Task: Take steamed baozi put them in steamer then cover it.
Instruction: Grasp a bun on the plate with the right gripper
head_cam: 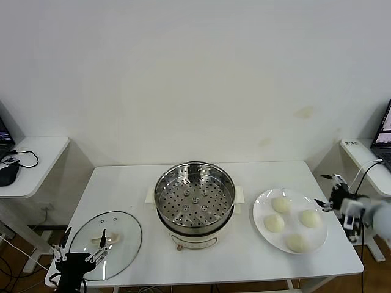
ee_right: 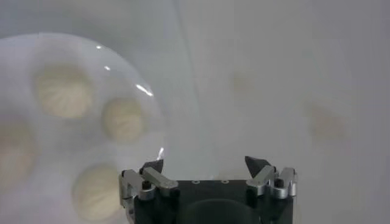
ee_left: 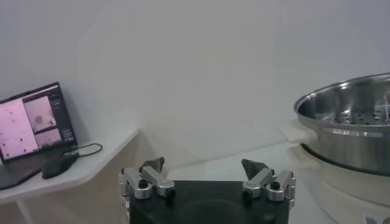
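The steamer [head_cam: 194,198] stands uncovered in the middle of the table, its perforated steel basket bare; in the left wrist view the steamer [ee_left: 353,122] shows close by. Several cream-white baozi [head_cam: 280,204] lie on a white plate [head_cam: 261,210] to its right. The cover [head_cam: 116,229], a glass lid with a pale bar handle, lies flat at the table's front left. My left gripper [head_cam: 82,245] hovers open over the cover's near edge; the wrist view shows the left gripper [ee_left: 203,164] with nothing in it. My right gripper [head_cam: 322,190] is open beside the plate's right rim. In the right wrist view the right gripper [ee_right: 207,163] is next to the baozi [ee_right: 122,119].
A side table at the left holds a dark mouse [head_cam: 7,174] and a laptop [ee_left: 33,125]. Another side table [head_cam: 366,162] with a laptop [head_cam: 383,134] stands at the right, close to my right arm. The white wall runs behind the table.
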Controlling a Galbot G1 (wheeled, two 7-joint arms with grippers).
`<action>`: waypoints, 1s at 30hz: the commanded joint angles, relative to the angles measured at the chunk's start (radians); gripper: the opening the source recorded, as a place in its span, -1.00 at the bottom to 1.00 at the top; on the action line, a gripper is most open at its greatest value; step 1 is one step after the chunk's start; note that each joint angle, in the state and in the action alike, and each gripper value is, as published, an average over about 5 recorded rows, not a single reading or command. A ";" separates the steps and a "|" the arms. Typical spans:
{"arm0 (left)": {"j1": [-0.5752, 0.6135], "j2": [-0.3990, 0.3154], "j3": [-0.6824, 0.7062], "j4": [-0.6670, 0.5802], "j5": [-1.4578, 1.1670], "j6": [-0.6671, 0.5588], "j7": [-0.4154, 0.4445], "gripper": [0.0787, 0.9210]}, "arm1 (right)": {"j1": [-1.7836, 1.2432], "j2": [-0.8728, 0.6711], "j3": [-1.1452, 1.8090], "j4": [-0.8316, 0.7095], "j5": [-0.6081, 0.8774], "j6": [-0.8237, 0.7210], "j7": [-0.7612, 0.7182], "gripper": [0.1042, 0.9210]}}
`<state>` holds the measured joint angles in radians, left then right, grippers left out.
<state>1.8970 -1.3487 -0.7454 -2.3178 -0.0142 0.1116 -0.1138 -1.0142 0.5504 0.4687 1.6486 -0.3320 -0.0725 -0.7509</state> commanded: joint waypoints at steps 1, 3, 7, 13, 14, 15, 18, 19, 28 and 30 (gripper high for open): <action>-0.007 0.002 -0.020 -0.004 0.009 0.009 0.010 0.77 | 0.846 -0.097 -0.918 -0.340 0.117 0.068 -0.341 0.76; -0.012 0.003 -0.029 -0.004 0.007 0.013 0.012 0.77 | 0.905 -0.055 -0.993 -0.381 0.109 0.068 -0.345 0.76; -0.017 -0.001 -0.038 -0.005 0.005 0.017 0.014 0.77 | 0.948 0.009 -1.086 -0.431 0.074 0.069 -0.351 0.76; -0.017 -0.009 -0.047 -0.006 0.005 0.021 0.016 0.77 | 0.935 0.084 -1.128 -0.484 0.043 0.072 -0.329 0.76; -0.018 -0.009 -0.049 -0.006 0.005 0.022 0.016 0.77 | 0.928 0.096 -1.124 -0.491 0.039 0.072 -0.324 0.76; -0.018 -0.010 -0.051 -0.007 0.005 0.022 0.017 0.77 | 0.919 0.109 -1.118 -0.498 0.035 0.072 -0.319 0.76; -0.018 -0.010 -0.057 -0.009 0.005 0.025 0.019 0.77 | 0.899 0.143 -1.101 -0.520 0.021 0.076 -0.303 0.76; -0.018 -0.010 -0.058 -0.009 0.005 0.026 0.019 0.77 | 0.895 0.154 -1.096 -0.529 0.014 0.078 -0.297 0.76; -0.016 -0.012 -0.071 -0.012 0.006 0.028 0.022 0.77 | 0.881 0.233 -1.069 -0.613 -0.026 0.089 -0.262 0.76; -0.015 -0.011 -0.076 -0.011 0.006 0.027 0.022 0.77 | 0.876 0.244 -1.065 -0.627 -0.038 0.092 -0.258 0.76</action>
<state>1.8826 -1.3604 -0.8197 -2.3301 -0.0090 0.1390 -0.0922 -0.1743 0.7027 -0.5392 1.1310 -0.3308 0.0100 -1.0166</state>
